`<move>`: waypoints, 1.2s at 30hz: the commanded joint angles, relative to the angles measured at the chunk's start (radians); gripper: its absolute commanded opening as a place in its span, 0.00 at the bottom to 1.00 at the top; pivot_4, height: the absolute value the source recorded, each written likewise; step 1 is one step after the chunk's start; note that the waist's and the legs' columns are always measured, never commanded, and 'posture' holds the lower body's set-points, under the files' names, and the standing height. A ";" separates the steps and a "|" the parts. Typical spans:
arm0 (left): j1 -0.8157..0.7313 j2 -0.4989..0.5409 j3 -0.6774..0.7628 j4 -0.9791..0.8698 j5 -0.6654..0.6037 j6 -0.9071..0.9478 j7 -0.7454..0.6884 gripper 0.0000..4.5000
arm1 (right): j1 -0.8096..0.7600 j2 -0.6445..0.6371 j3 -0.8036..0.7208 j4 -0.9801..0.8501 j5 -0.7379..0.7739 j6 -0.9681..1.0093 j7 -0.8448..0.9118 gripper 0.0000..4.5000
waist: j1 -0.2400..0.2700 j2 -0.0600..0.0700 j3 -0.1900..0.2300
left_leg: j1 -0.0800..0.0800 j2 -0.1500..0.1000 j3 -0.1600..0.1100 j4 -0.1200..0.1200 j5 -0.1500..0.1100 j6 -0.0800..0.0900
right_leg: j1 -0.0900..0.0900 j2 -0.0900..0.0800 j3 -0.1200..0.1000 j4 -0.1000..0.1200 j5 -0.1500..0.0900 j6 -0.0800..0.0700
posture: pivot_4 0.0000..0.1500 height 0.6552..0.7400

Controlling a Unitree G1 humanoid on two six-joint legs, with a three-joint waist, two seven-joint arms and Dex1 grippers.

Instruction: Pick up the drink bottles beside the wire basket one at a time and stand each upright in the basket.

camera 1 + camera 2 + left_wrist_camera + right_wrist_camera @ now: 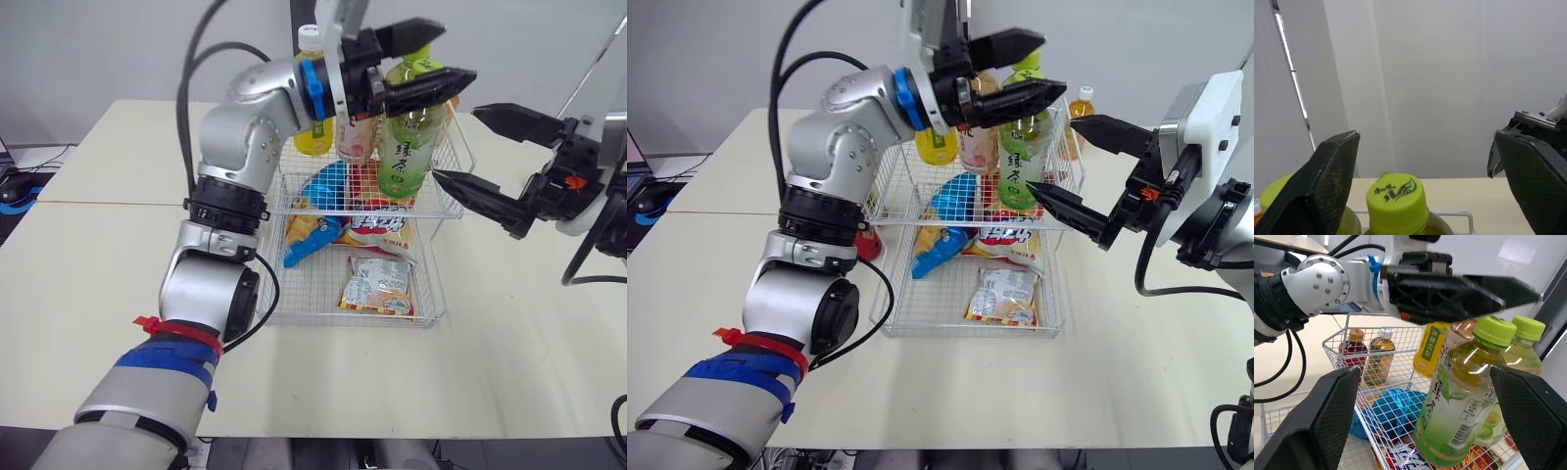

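Green tea bottle [406, 137] stands in the rear compartment of the wire basket [333, 321], beside a yellow bottle [313, 132]; the left gripper [456, 51] hovers above it, jaws wide open; the left wrist view shows the lime cap [1397, 197] between them, untouched; the right gripper [456, 144], jaws equally spread, flanks the bottle; its wrist view adds two small dark bottles [1354, 355] beyond the mesh.

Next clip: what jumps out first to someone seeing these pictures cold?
The left gripper, wide open, hangs just above the lime-green cap of a green tea bottle standing at the far end of the wire basket. The right gripper, also open, points at that bottle from the basket's right side. Snack packets lie in the basket's near half.
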 commanded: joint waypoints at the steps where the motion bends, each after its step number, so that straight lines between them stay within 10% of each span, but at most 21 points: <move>1: 0.028 0.073 0.073 -0.139 -0.064 0.085 0.032 0.99 | -0.066 0.001 0.017 0.006 0.023 -0.019 0.005 1.00 | -0.004 0.001 0.000 | 0.000 0.000 0.000 0.000 0.000 0.000 | 0.000 0.000 0.000 0.000 0.000 0.000 | 1.00 1.00; 19: 0.788 0.559 0.521 -0.665 -0.111 0.298 0.263 0.99 | -0.294 0.199 0.271 0.201 0.001 -0.062 0.189 1.00 | -0.012 0.001 0.000 | 0.001 0.002 -0.001 0.001 0.000 0.000 | 0.001 -0.001 -0.001 0.001 0.002 -0.004 | 1.00 1.00; 30: 1.522 0.284 0.794 -1.104 -0.218 0.305 0.399 0.99 | -0.327 0.261 0.304 0.277 -0.053 -0.100 0.306 1.00 | 0.004 0.000 -0.001 | 0.002 0.002 -0.001 0.000 0.000 0.000 | 0.002 -0.004 0.000 0.000 0.003 -0.005 | 1.00 1.00; 36: 1.610 0.232 0.781 -1.131 -0.222 0.226 0.468 0.99 | -0.303 0.248 0.272 0.261 -0.042 -0.099 0.332 1.00 | 0.009 -0.001 -0.002 | 0.002 0.003 -0.004 0.000 0.000 0.000 | 0.002 -0.002 0.000 0.000 0.002 -0.005 | 1.00 1.00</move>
